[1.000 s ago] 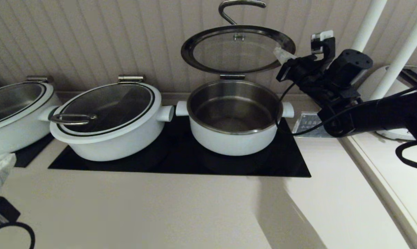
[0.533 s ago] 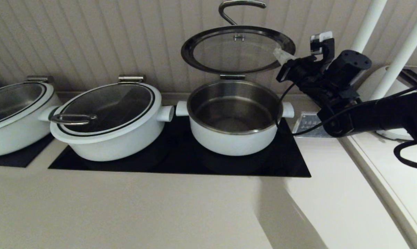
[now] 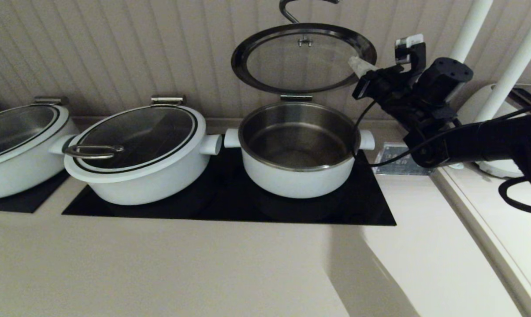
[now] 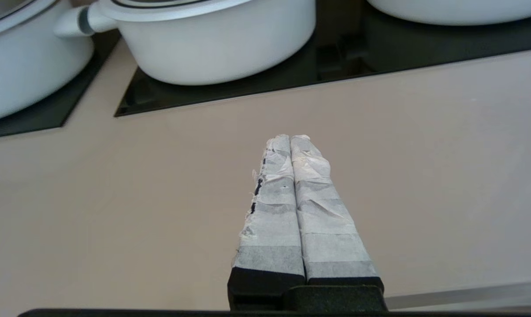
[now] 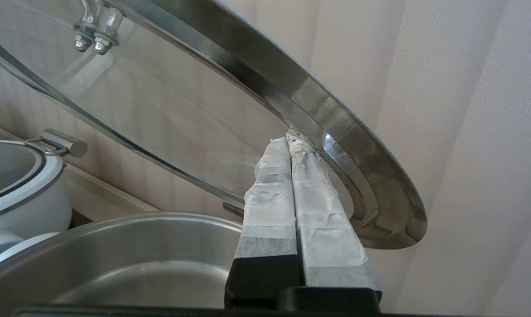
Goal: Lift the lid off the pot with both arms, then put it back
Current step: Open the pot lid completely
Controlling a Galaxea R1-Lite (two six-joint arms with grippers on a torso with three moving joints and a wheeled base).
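One gripper alone bears on the lid (image 3: 303, 57): the right gripper (image 3: 358, 66) has its taped jaws pressed together, tips touching the underside of the lid's dark steel rim on its right edge. They prop the rim and do not clamp it.

The lid stands tilted up above the back rim of the pot (image 3: 298, 149), underside toward you, with the back edge resting near a small metal bracket at the pot's rear. Whether a hinge holds it there cannot be told. The pot sits open on the black cooktop (image 3: 230, 193) toward the back edge of the desk (image 3: 203, 268), right of centre.

The left gripper (image 4: 291, 141) hangs low over the front left part of the desk, jaws pressed together and holding nothing, well apart from the pot.

Handling notes:
- Treat the lid as rigid, moderately heavy and breakable. Glass will not tolerate a drop onto the steel pot.
- Expect the polished rim to be slippery against taped tips. A prop contact can slide off sideways.
- Take hold on the steel rim or the looped handle (image 3: 291, 9), never on the glass.
- Bring your left gripper to the opposite side of the rim before lowering, so the weight is shared.
- Lower slowly and keep the lid centred over the pot.
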